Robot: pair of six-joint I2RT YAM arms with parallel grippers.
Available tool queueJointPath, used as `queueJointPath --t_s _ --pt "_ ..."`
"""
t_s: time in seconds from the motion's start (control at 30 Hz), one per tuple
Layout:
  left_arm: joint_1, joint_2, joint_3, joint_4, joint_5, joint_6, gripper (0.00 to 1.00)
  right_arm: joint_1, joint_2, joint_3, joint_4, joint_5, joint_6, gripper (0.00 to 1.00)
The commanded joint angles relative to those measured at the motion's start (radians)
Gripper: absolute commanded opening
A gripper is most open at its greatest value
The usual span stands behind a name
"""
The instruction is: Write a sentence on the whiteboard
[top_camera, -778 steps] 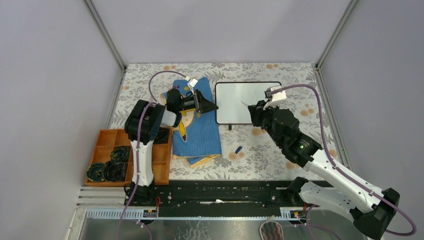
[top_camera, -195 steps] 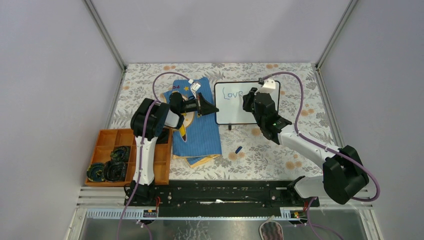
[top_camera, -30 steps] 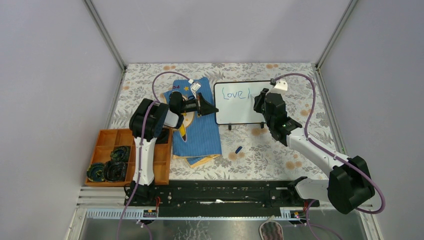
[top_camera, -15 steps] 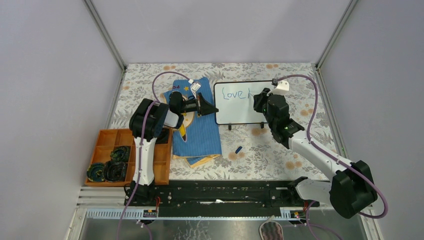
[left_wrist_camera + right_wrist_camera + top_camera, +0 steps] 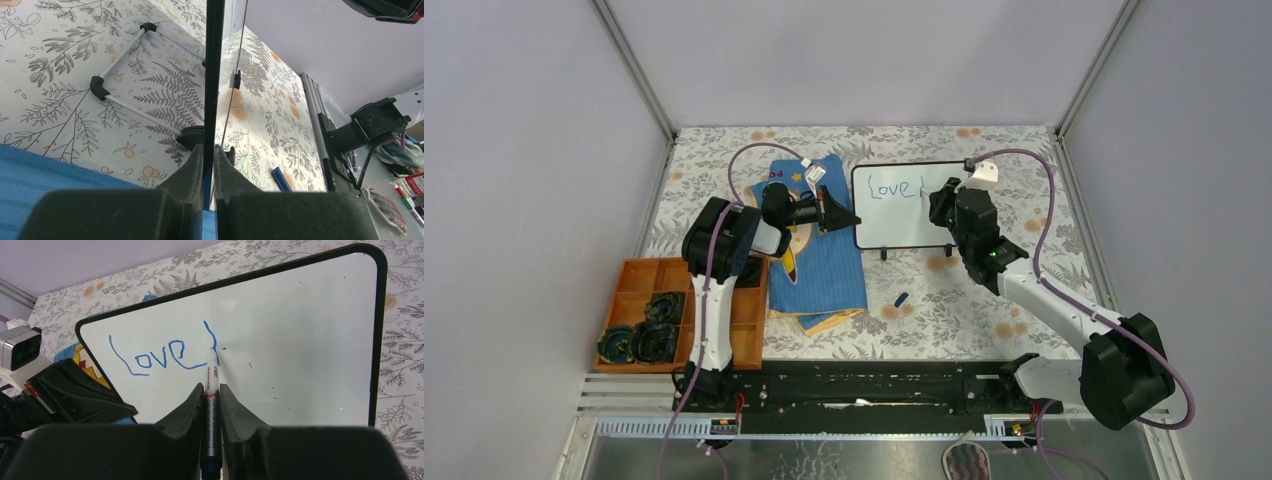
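Top view: the board (image 5: 902,225) stands on its feet at the middle of the table (image 5: 1034,180), near the far edge. The sentence (image 5: 894,187) runs along its top edge in blue: "Love" and one stroke after it. The left gripper (image 5: 853,216) is clamped on the board's left edge. The right gripper (image 5: 936,205) is over the right part of the board's face. A blue cloth (image 5: 829,265) lies just left of the board, a small blue piece (image 5: 902,299) lies nearer the arms, and an orange tray (image 5: 629,263) sits at the table's left edge.

Left wrist: the board is seen edge-on, its black frame pinched between both fingers (image 5: 192,165). One black foot (image 5: 191,136) rests on the table just beyond them. The cloth fills the lower left corner.

Right wrist: the jaws are closed on a marker (image 5: 212,385). Its tip touches the board's face partway down the stroke after "Love". The left gripper shows at the board's left edge.
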State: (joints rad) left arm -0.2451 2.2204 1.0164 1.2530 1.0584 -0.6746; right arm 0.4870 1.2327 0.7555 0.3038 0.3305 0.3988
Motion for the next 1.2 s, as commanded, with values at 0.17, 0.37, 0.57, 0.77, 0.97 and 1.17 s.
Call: queueJointPath --t_s 0.17,0.37,0.57,0.77,0.97,1.17 --pt "0.017 -0.003 -0.027 -0.078 -0.011 0.047 0.0 -0.011 0.037 0.053 0.024 0.061 0.005 0.0" --pt "0.017 -0.004 -0.028 -0.079 -0.013 0.049 0.0 -0.011 0.029 0.052 0.014 0.089 0.005 0.0" --pt "0.017 -0.002 -0.027 -0.079 -0.012 0.048 0.0 -0.012 0.012 0.035 -0.005 0.121 0.0 0.0" --pt "0.017 -0.007 -0.029 -0.082 -0.013 0.051 0.0 -0.013 0.005 0.022 -0.013 0.125 0.0 0.0" --pt "0.017 -0.002 -0.029 -0.083 -0.014 0.052 0.0 -0.012 -0.005 -0.002 -0.014 0.08 -0.003 0.0" --pt "0.017 -0.001 -0.027 -0.083 -0.014 0.05 0.0 -0.012 -0.01 -0.032 -0.014 0.048 -0.001 0.0"
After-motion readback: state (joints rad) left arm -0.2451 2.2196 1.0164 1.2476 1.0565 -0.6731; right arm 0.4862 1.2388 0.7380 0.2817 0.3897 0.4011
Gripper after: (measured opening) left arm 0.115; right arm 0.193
